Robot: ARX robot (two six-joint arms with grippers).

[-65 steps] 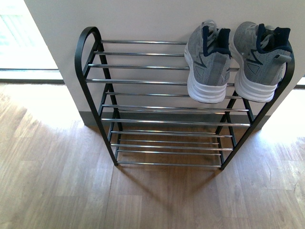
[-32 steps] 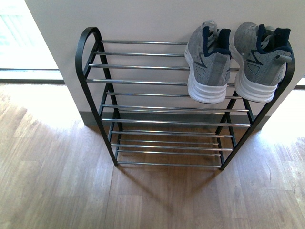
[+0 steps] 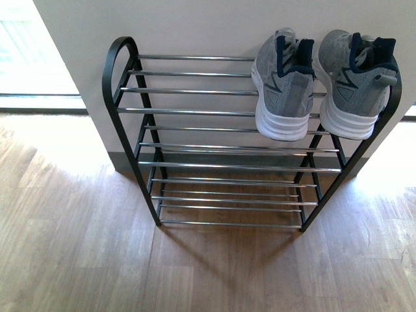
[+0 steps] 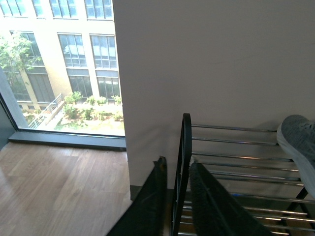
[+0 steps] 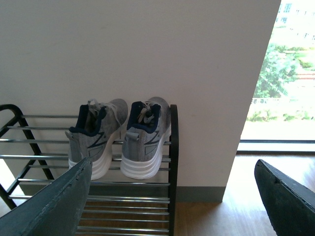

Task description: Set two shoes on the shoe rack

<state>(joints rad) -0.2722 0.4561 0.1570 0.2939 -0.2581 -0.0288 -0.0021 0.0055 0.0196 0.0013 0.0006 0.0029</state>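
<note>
Two grey knit sneakers sit side by side, heels toward me, on the right end of the shoe rack's (image 3: 195,112) top tier: one shoe (image 3: 283,84) and the other shoe (image 3: 356,81) against the right frame. The right wrist view shows both, the first shoe (image 5: 96,137) and the second shoe (image 5: 146,137), on the rack (image 5: 173,147). My right gripper (image 5: 172,194) is open and empty, well back from them. My left gripper (image 4: 176,172) is closing on nothing, facing the rack's (image 4: 231,142) left frame; a shoe toe (image 4: 298,142) shows at the edge. Neither arm appears in the front view.
The rack stands against a white wall (image 3: 195,26) on a wooden floor (image 3: 78,247). Bright windows (image 4: 64,64) flank the wall on both sides. The rack's lower tiers (image 3: 227,195) hold nothing.
</note>
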